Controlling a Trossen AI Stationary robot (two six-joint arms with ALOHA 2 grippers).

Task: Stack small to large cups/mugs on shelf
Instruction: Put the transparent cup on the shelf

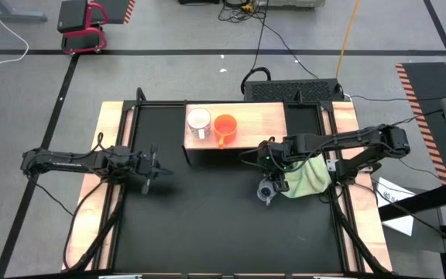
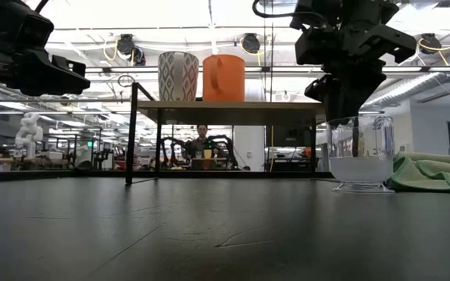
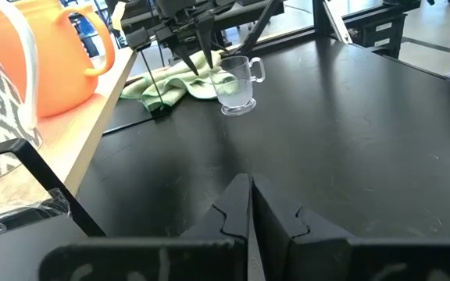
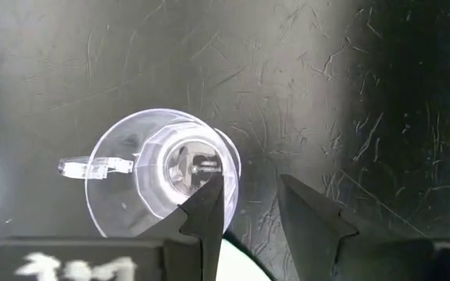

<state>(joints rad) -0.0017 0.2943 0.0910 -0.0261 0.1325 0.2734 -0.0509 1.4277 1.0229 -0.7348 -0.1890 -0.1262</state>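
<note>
Crumpled yellow-green cloth [image 1: 307, 178] on the black table [image 1: 207, 225], just beside the clear glass cup [image 1: 266, 191] on its right-arm side, touching or nearly so in the low view. Nothing else on the tabletop between the cup and the shelf [image 1: 258, 128], a light-wood board on black legs at the table's far middle. Already up on the shelf, side by side: white mug [image 1: 198, 120] with a grey zigzag pattern on its outside, and bright orange mug [image 1: 224, 126] just beside it, handle toward the table's near edge. Glass cup upright on the table, transparent, thick foot, small handle [image 4: 92, 166] sticking out to one side; rim open, interior clear. Right gripper [image 4: 248, 204] directly above the cup, pointing down, jaws narrowly apart with one finger [image 4: 208, 207] over the inside of the rim and the other outside the wall; not closed on the glass. Left gripper [image 3: 250, 204] hovering over the table on the left side, well apart from the cups, jaws pressed together, holding nothing. Beyond the table in the low view, a person [image 2: 202, 140] seated far back in the room.
</note>
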